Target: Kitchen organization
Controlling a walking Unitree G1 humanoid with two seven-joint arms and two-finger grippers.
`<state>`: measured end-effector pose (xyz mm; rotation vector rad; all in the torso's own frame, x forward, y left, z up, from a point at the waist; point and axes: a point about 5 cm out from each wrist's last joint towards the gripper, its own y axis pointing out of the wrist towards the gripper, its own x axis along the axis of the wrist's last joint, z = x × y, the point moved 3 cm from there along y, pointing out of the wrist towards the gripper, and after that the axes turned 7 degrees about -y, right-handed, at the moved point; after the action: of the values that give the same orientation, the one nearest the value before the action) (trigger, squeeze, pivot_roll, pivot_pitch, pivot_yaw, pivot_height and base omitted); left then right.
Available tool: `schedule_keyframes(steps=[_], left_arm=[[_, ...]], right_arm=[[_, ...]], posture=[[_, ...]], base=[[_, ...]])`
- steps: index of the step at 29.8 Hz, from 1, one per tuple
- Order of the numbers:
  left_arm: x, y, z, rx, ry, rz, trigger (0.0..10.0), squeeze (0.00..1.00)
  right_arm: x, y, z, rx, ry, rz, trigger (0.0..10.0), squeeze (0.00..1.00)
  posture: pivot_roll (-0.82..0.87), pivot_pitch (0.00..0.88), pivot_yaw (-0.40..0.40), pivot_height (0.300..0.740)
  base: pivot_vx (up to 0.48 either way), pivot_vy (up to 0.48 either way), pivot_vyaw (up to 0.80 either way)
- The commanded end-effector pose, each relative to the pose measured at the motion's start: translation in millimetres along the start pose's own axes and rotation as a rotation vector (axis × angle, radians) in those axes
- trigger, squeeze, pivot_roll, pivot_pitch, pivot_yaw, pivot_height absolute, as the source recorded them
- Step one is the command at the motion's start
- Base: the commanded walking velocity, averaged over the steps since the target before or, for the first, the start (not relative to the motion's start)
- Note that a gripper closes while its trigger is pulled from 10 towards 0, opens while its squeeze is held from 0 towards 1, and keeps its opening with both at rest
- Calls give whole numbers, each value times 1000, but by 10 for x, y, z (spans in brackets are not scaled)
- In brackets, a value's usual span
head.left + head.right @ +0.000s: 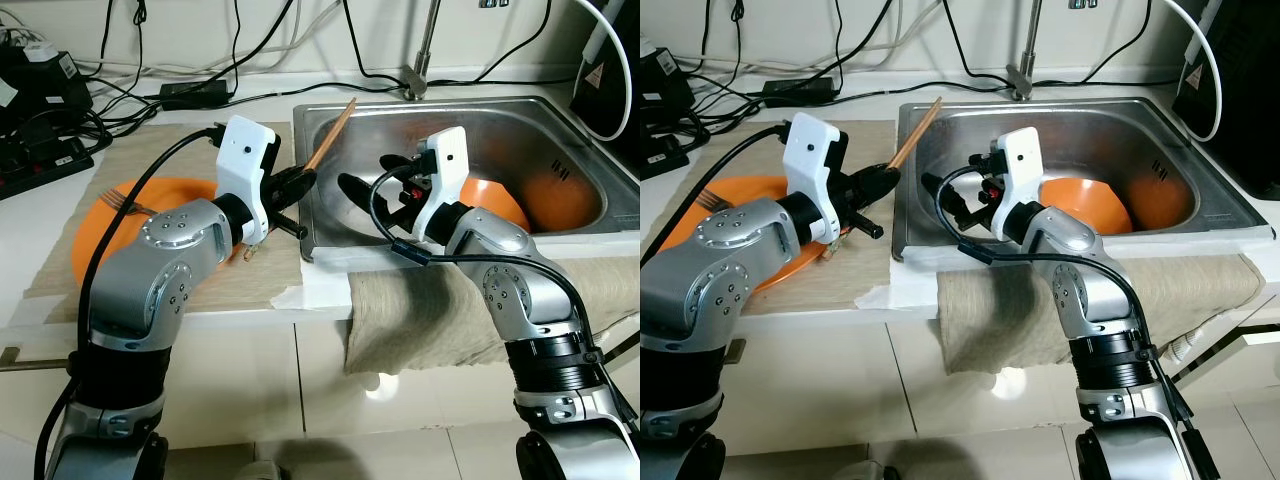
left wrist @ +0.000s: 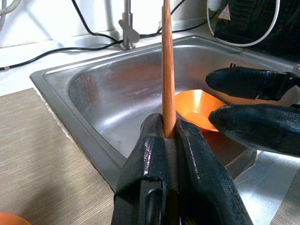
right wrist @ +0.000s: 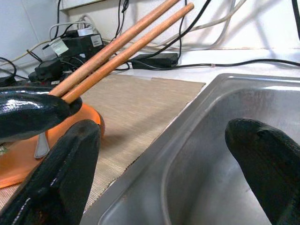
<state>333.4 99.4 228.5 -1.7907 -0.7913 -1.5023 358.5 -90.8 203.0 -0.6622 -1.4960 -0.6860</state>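
You have the left gripper point(image 1: 300, 183) clamped on the wooden chopsticks point(image 1: 333, 133) at the sink point(image 1: 520, 108) rim, the right gripper point(image 1: 365, 190) empty and spread beside them, so next hand them to the right gripper.

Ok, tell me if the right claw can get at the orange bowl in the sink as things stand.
Probably yes. The right claw hangs open over the sink, and the orange bowl lies just behind it with nothing between. The left claw, shut on the chopsticks, sits clear at the sink's edge.
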Motion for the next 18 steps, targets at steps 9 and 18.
schedule_keyframes(steps=[9,18], left_arm=[[-20,-21,-43,-15,12,7,0,0],[-30,-24,-84,-28,2,4,0,0]], right_arm=[[55,53,-75,-31,-56,4,10000,0],[50,82,-139,-94,42,-7,10000,0]], posture=[[82,9,49,740],[87,12,44,740]], base=[[0,0,0],[0,0,0]])
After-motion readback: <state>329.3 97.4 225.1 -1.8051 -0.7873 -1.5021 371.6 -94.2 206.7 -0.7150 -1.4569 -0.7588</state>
